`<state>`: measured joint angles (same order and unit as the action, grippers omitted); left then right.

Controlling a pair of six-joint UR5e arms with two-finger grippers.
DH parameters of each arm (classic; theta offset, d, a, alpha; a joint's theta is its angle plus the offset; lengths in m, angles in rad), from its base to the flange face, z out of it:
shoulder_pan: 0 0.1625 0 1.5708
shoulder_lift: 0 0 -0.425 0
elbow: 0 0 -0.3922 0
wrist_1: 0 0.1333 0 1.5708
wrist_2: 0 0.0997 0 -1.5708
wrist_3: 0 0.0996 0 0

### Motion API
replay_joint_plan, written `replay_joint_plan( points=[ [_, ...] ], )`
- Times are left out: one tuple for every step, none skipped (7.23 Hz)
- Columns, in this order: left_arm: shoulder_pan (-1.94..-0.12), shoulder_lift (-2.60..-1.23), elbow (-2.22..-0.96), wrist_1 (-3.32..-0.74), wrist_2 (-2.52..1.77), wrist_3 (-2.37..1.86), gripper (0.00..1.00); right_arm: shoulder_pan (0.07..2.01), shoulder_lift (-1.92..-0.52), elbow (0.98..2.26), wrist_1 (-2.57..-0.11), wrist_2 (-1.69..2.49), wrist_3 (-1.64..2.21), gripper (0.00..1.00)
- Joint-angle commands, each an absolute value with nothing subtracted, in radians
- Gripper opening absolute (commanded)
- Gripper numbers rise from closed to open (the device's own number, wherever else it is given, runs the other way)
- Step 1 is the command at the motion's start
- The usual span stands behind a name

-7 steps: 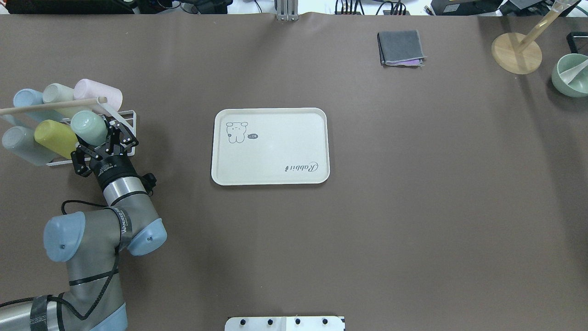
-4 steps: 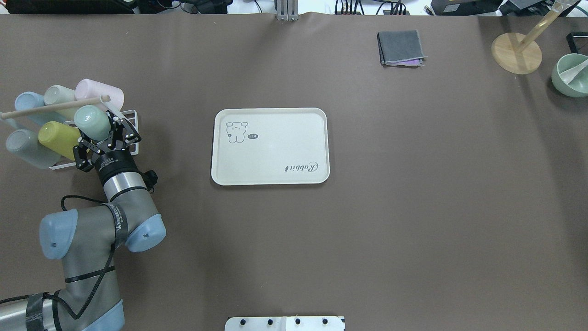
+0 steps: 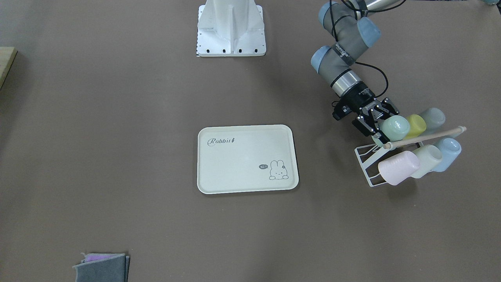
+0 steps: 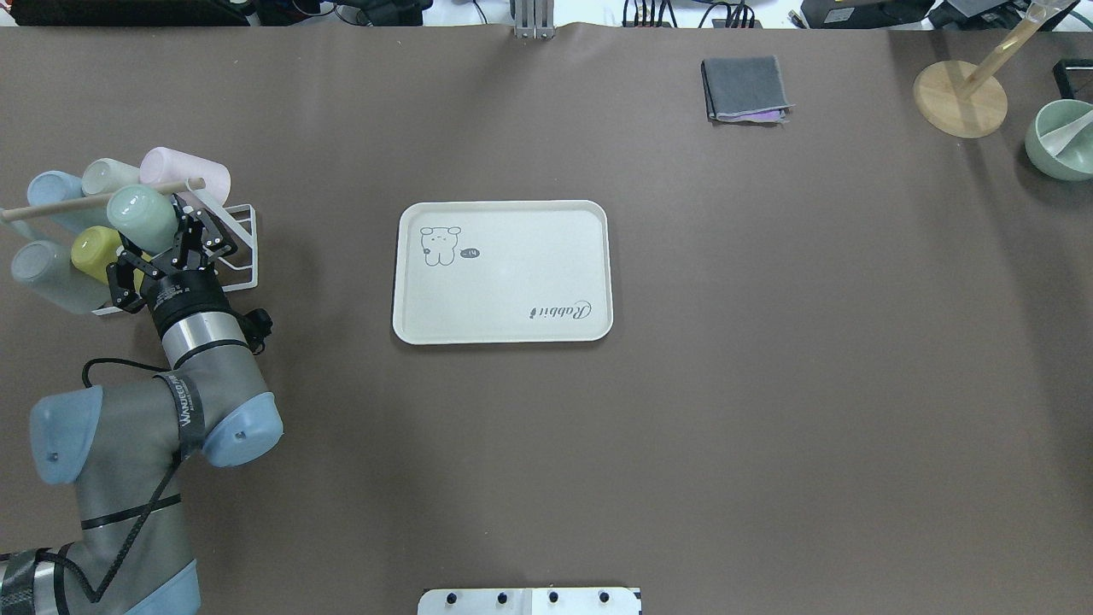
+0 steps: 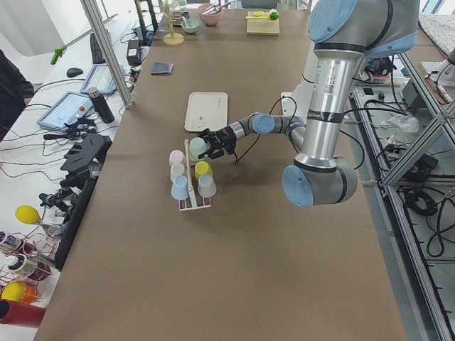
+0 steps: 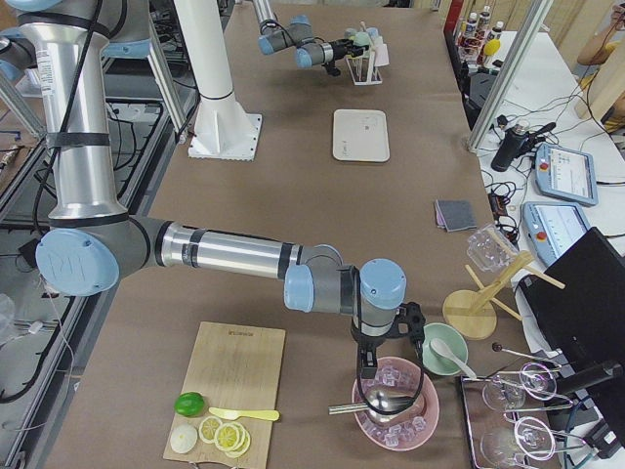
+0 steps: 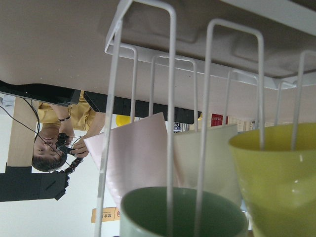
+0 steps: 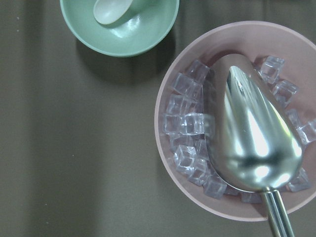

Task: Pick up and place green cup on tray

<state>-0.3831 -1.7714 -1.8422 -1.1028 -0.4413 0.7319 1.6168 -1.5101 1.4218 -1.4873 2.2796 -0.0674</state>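
**Left tool clamped on the green cup at the rack**

My left tool [image 4: 158, 232] has its fingers closed around the green cup [image 4: 137, 215], which is upside down at the rack [image 7: 171, 98], near the desk's [image 4: 768, 384] left end. My wrist camera shows none of my fingers. It catches only the cup's rim, cut off at the bottom edge, with a white rack wire running into the mouth. The yellow cup [image 7: 276, 182] sits just beside it, and from overhead it is half hidden behind my tool. The front camera shows the wooden rod [image 3: 426, 137] crossing close by the green cup, with the pink cup [image 3: 393, 167] beneath it.

The tray [image 4: 512, 282] lies flat, well apart from the rack, with a stretch of brown desk between them.

My right tool [image 6: 379, 357] shows only in the right side view. It hangs over the pink bowl [image 8: 306, 44] of ice with its scoop [image 8: 252, 133], and it is wide open.
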Motion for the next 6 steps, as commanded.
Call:
replay_joint_plan(
  points=[
    [-0.382,-1.760,-1.885,-1.106,-0.440,0.735,0.11,1.617,-1.511,1.422,-1.488,2.279,-0.067,1.00],
    [-0.382,-1.747,-1.908,-1.108,-0.439,0.735,0.08,1.617,-1.511,1.420,-1.488,2.279,-0.067,1.00],
    [-0.380,-1.738,-1.925,-1.112,-0.439,0.735,0.08,1.617,-1.511,1.420,-1.488,2.279,-0.067,1.00],
    [-0.377,-1.730,-1.943,-1.115,-0.439,0.758,0.08,1.617,-1.511,1.420,-1.488,2.276,-0.067,1.00],
    [-0.374,-1.711,-1.975,-1.162,-0.437,0.802,0.08,1.617,-1.509,1.420,-1.488,2.266,-0.066,1.00],
    [-0.374,-1.704,-1.989,-1.251,-0.437,0.881,0.08,1.617,-1.509,1.420,-1.488,2.266,-0.066,1.00]
  ],
)
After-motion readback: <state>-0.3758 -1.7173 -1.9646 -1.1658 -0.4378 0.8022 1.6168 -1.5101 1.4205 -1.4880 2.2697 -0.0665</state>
